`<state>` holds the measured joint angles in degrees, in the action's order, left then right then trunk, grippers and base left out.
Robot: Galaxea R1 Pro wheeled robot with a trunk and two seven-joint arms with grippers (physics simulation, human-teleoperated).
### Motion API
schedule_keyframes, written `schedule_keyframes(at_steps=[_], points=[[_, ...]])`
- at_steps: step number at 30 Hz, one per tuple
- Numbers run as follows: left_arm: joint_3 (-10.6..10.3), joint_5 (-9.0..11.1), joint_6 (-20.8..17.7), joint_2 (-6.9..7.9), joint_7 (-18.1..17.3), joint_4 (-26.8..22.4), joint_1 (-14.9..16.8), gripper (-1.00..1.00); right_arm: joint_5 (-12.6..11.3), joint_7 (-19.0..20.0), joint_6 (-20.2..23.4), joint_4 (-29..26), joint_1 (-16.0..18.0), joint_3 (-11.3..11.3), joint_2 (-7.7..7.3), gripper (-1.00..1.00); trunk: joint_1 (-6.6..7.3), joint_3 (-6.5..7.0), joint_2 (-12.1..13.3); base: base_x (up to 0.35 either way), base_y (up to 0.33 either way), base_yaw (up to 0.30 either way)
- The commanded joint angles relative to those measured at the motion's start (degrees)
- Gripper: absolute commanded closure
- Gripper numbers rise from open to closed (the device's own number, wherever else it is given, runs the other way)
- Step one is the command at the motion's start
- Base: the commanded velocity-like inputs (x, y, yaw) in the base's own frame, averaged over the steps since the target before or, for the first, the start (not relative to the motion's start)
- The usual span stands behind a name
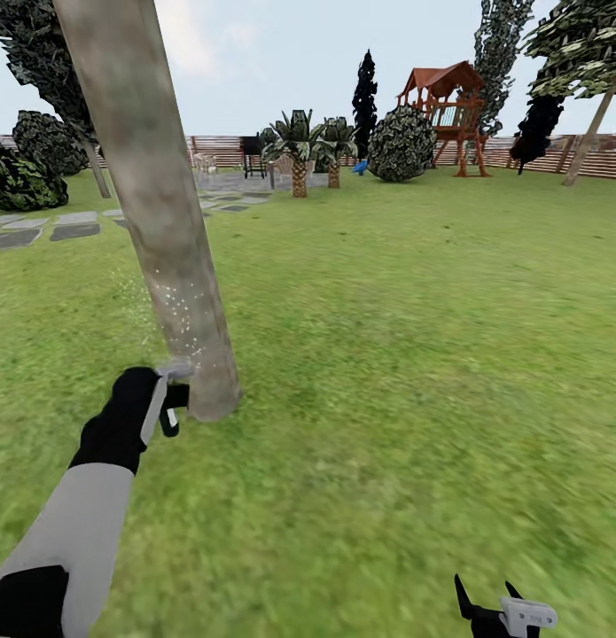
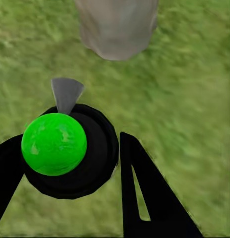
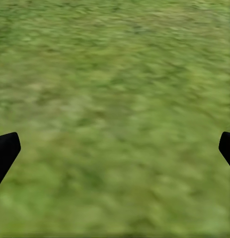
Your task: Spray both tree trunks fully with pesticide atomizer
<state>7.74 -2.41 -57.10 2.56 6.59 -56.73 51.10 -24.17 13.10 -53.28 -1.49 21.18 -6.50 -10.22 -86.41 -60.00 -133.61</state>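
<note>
Gripping the bottle (image 2: 70, 156) in my left gripper (image 1: 166, 403) by the trunk (image 1: 179, 292), right gripper (image 1: 489, 607) wide and idle, I figure spraying this low could leave the upper bark bare.

My left gripper (image 1: 170, 409) holds the atomizer (image 2: 70, 151). The tree trunk (image 1: 148, 195) runs off the frame's top. My right gripper (image 1: 489, 602) is cropped.

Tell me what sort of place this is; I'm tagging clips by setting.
A fenced back garden, rendered in simulation. A lawn runs to a slatted wooden fence, with a tree trunk close in front, a wooden play tower and stepping stones farther off.
</note>
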Motion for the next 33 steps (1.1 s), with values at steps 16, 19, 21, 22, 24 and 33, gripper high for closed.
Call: schedule_keyframes(at_steps=[16,19,21,22,24,33], points=[[5.4,0.2,23.2,0.24,4.8,12.8,-10.7,1.00,-0.1,0.0,-0.1,0.0,0.0,0.0,0.01,-1.00,0.00,0.01,0.0,0.043,-0.057,0.000],[8.7,0.1,25.5,0.07,4.8,14.3,-10.8,1.00,-0.1,0.0,-0.1,0.0,0.0,0.0,0.02,-1.00,0.00,0.01,0.0,0.182,-0.219,0.000],[9.0,0.1,25.9,-0.29,4.7,15.2,-10.8,1.00,-0.1,0.0,-0.1,0.0,0.0,0.0,0.02,-1.00,0.00,0.01,0.0,0.136,-0.250,0.000],[9.0,0.1,26.0,-0.35,4.6,15.3,-10.8,1.00,-0.1,0.0,-0.1,0.0,0.0,0.0,0.02,-1.00,0.00,0.01,0.0,0.123,-0.258,0.000],[9.1,0.1,26.2,-0.43,4.5,15.6,-10.8,1.00,-0.1,0.0,-0.1,0.0,0.0,0.0,0.02,-1.00,0.00,0.01,0.0,0.123,-0.260,0.000],[9.0,-0.1,28.7,-0.51,4.6,17.1,-10.8,1.00,-0.1,0.0,0.0,0.0,0.0,0.0,0.02,-1.00,0.00,0.01,0.0,0.158,-0.245,0.005]])
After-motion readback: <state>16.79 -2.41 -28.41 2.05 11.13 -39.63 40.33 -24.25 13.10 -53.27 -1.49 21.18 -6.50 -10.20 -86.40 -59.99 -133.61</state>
